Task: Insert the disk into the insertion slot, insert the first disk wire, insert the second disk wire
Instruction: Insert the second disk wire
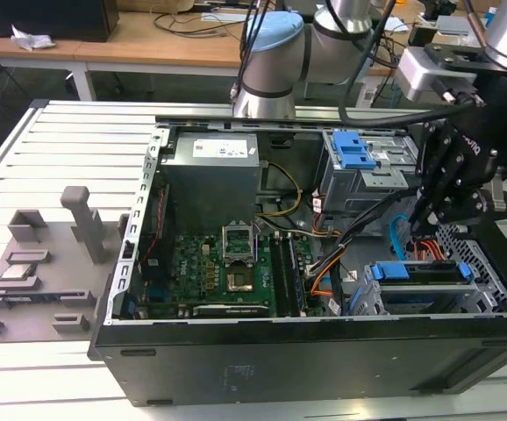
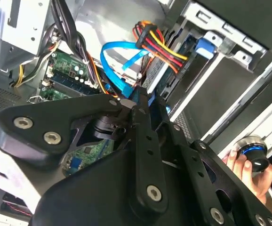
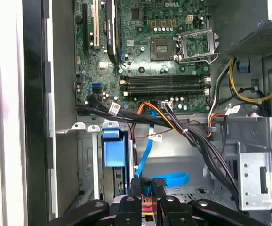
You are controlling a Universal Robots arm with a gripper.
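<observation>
The disk (image 1: 422, 274), in its blue carrier (image 3: 113, 151), lies inside the silver insertion slot (image 1: 486, 263) at the case's front corner on the exterior view's right. An orange, red, yellow and black wire bundle (image 2: 158, 47) ends in a plug at the disk's back edge. The second disk wire (image 2: 113, 66), a thin light-blue cable, loops (image 3: 173, 179) down from the motherboard to my fingertips. My gripper (image 2: 139, 100) hangs just above the disk's rear (image 1: 440, 210), fingers pinched close around the cable's dark plug end.
The open case holds a motherboard (image 3: 164, 52), a power supply (image 1: 211, 167) and a taller grey cage with a blue latch (image 1: 356, 153). Black cable bundles (image 3: 197, 136) cross beside the slot. A hand (image 2: 244, 165) holds a round knob outside the case.
</observation>
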